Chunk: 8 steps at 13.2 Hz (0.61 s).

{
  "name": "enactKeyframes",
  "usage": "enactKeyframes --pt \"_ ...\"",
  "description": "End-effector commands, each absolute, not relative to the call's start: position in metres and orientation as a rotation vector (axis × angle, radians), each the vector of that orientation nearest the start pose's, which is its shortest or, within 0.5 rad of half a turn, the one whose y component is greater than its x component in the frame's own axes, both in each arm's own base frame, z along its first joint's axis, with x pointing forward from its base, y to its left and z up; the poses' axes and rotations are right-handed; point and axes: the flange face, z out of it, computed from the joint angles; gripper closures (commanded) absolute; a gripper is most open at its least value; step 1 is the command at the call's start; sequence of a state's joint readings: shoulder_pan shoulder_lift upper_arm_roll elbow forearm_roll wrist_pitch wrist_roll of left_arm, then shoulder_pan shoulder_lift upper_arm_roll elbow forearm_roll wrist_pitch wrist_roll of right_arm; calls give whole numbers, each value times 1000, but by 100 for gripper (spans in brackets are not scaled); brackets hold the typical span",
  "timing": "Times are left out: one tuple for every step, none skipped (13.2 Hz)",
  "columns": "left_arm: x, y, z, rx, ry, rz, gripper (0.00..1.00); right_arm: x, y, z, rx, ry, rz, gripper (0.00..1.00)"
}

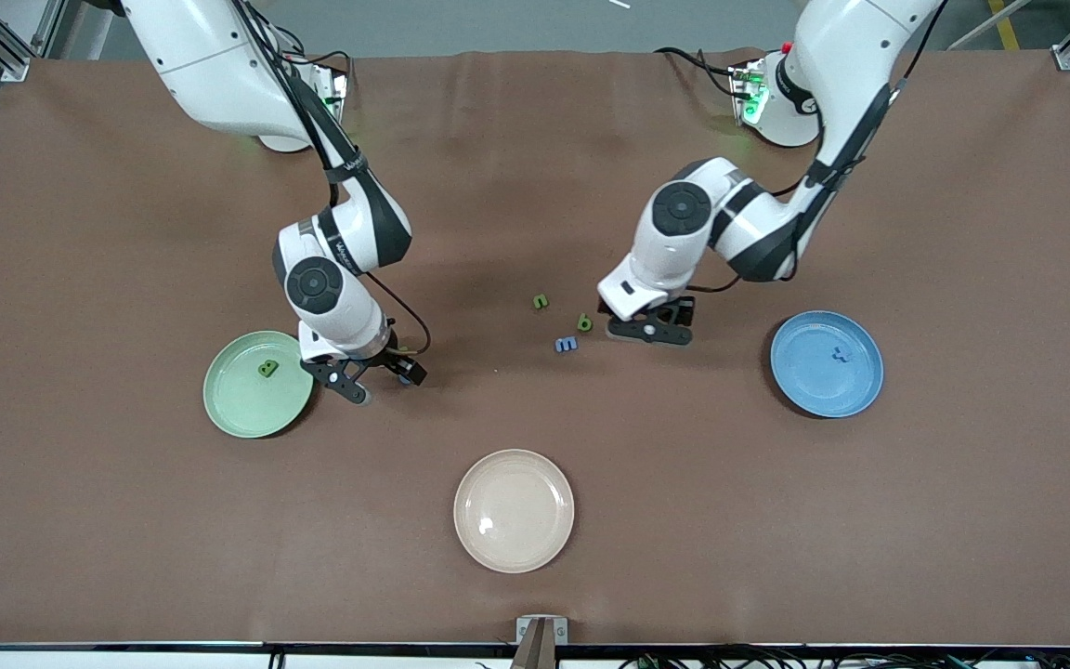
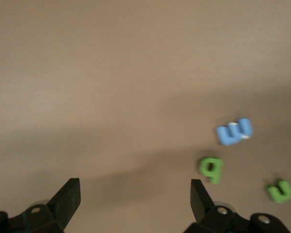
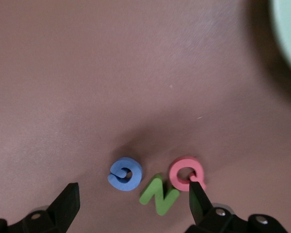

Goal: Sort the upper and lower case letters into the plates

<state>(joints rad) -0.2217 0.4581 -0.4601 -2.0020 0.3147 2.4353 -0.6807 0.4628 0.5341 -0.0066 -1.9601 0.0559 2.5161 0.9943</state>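
Note:
The mint green plate [image 1: 242, 409] lies toward the right arm's end and holds a green letter [image 1: 267, 369]. The blue plate [image 1: 814, 386] lies toward the left arm's end and holds a blue letter [image 1: 838, 353]. My right gripper [image 1: 381, 382] is open, low beside the mint plate, over a blue G [image 3: 125, 174], a green N [image 3: 159, 195] and a pink Q [image 3: 186, 174] that lies at one fingertip [image 3: 198, 196]. My left gripper [image 1: 651, 331] is open and empty, low beside a green n [image 1: 541, 301], a green b [image 1: 584, 322] and a blue m [image 1: 567, 344].
A cream-beige plate [image 1: 514, 548] lies empty near the front camera, midway between the arms. The left wrist view shows the blue m [image 2: 235, 131], the green b [image 2: 211, 168] and the green n [image 2: 280, 191] to one side of the jaws. The mint plate's rim [image 3: 288, 29] shows in the right wrist view.

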Motion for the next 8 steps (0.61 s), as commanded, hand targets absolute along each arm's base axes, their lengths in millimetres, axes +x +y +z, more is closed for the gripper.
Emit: enactKeyframes --pt "482 -402 237 -3145 340 -42 0 560 286 193 -2950 952 -8 6" --pt "481 -409 231 -3140 368 -41 0 564 289 191 -2950 947 -12 9" --pt "483 -412 224 -3130 394 -47 0 567 291 190 -2951 941 -21 14" --pt "479 -425 214 -3128 429 -34 0 570 293 188 -2953 935 -25 21" --pt "482 -434 209 -3136 437 -33 0 573 294 185 -2955 933 -26 28" --pt "489 -438 203 -3148 428 -31 0 576 294 183 -2955 933 -30 33" --pt "490 -449 201 -3156 441 -37 0 577 294 180 -2956 936 -28 34" --pt "492 -453 199 -3159 443 -41 0 576 294 179 -2957 936 -27 34"
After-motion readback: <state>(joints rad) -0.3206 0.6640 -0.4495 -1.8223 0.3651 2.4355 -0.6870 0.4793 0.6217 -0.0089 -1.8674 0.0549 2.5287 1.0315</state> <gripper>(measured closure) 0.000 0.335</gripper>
